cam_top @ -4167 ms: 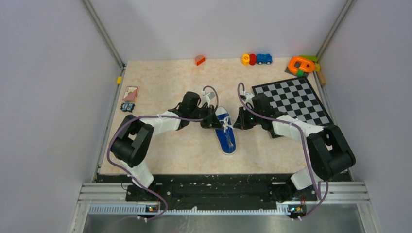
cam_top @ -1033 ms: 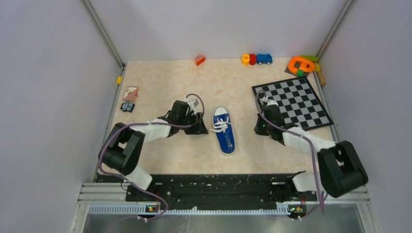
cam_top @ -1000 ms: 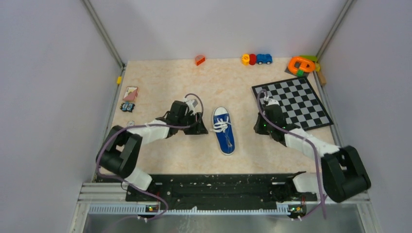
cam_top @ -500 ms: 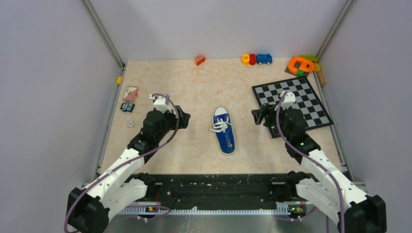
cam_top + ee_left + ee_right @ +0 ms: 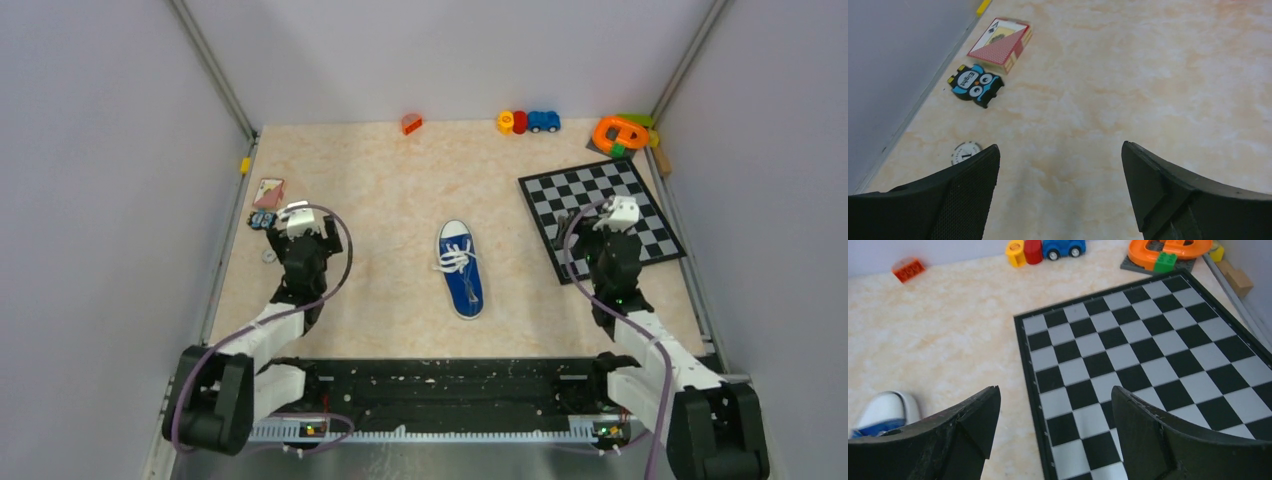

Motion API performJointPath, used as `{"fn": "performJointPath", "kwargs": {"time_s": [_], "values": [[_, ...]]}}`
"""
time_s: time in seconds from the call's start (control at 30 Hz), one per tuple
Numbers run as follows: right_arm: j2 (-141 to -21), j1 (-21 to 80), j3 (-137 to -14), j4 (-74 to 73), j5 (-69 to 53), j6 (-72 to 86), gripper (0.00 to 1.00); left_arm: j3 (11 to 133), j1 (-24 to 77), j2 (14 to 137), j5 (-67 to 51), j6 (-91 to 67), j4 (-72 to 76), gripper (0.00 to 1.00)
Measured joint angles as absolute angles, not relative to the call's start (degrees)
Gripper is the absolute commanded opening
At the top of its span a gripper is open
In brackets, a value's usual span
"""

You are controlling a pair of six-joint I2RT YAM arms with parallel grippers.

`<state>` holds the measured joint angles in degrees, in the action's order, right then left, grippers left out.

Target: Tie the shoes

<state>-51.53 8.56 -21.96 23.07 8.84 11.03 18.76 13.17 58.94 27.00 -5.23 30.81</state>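
**A:** What had changed around the sneaker (image 5: pixel 461 270)?

**B:** Both arms had pulled away. Four seconds earlier the two tools were crowded at its laces (image 5: pixel 455 260). A second earlier they sat just beside it, one on each side. Now the left tool (image 5: pixel 1059 150) was back near the left edge of the bench (image 5: pixel 380 180). The right tool (image 5: pixel 1055 390) was by the near part of the chessboard (image 5: pixel 605 215). Both were well apart from the shoe.

**A:** Were they carrying anything?

**B:** No. Each wrist view showed the fingers spread wide with nothing between them.

**A:** And the sneaker itself?

**B:** It had not shifted. It lay mid-bench, toe pointing away from the arms and heel toward them. The laces sat bunched in a white tangle across the shoe behind the toe cap. I judged the tying finished, or at least let go. Whether that tangle was a firm bow was too small to tell.

**A:** Count the things for me.

**B:** One sneaker, though the task spoke of shoes. There was one chessboard, one pack of cards (image 5: pixel 1000 46), one owl toy (image 5: pixel 975 86) and one round token (image 5: pixel 965 152). Along the far edge stood one red brick (image 5: pixel 411 124) and one blue car (image 5: pixel 544 121). Beside the car were one yellow piece (image 5: pixel 505 122) and one red piece (image 5: pixel 519 122). There was also one orange ring toy (image 5: pixel 620 131).
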Motion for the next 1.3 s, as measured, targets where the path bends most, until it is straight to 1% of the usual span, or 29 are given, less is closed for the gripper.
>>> {"fn": "performJointPath", "kwargs": {"time_s": [0.1, 0.17, 0.27, 0.4, 0.47, 0.5, 0.53, 0.57, 0.6, 0.63, 0.67, 0.7, 1.3], "values": [[-54.3, 7.0, -14.2, 33.5, 7.3, 6.8, 0.82, 18.2, 9.3, 66.7, 26.4, -3.9, 36.2, 0.94], [-58.8, 6.5, -10.4, 39.3, 7.3, 3.9, 0.82, 18.0, 7.7, 72.2, 26.2, -2.7, 40.8, 0.91], [-66.3, 6.5, -8.5, 46.1, 7.7, 1.3, 0.82, 17.3, 7.2, 79.2, 24.3, 0.2, 48.5, 0.9], [-77.5, 5.0, -7.9, 59.4, 8.5, 0.7, 0.79, 16.8, 5.4, 81.6, 20.8, 0.7, 52.3, 0.91], [-82.2, 3.1, -7.5, 64.1, 8.4, 1.1, 0.76, 16.2, 3.3, 82.4, 18.8, 0.2, 56.4, 0.94], [-82.7, 2.3, -7.5, 63.9, 8.2, 1.1, 0.75, 16.2, 2.5, 83.3, 18.1, 0.1, 58.0, 0.93], [-82.8, 2.0, -7.5, 64.2, 7.8, 1.1, 0.75, 16.2, 1.9, 83.9, 17.3, -0.1, 58.7, 0.87], [-82.9, 1.8, -7.6, 65.0, 7.4, 1.1, 0.75, 16.2, 1.4, 84.2, 16.7, -0.5, 58.4, 0.87], [-82.9, 1.7, -7.8, 65.4, 7.0, 1.1, 0.75, 16.2, 1.1, 84.2, 15.9, -0.7, 58.3, 0.92], [-82.9, 1.7, -8.2, 65.3, 6.9, 1.1, 0.78, 16.2, 1.1, 84.2, 15.5, -0.9, 58.7, 0.93], [-83.0, 1.7, -8.6, 65.3, 6.8, 1.2, 0.95, 16.2, 1.1, 84.2, 15.2, -0.8, 59.0, 0.94], [-83.0, 1.7, -9.0, 65.5, 6.9, 1.4, 0.98, 16.2, 1.1, 84.2, 14.7, -0.9, 59.5, 0.94], [-83.0, 1.7, -9.5, 65.6, 6.3, 1.5, 0.99, 16.2, 1.0, 84.3, 12.7, -1.3, 60.0, 0.97]]}}
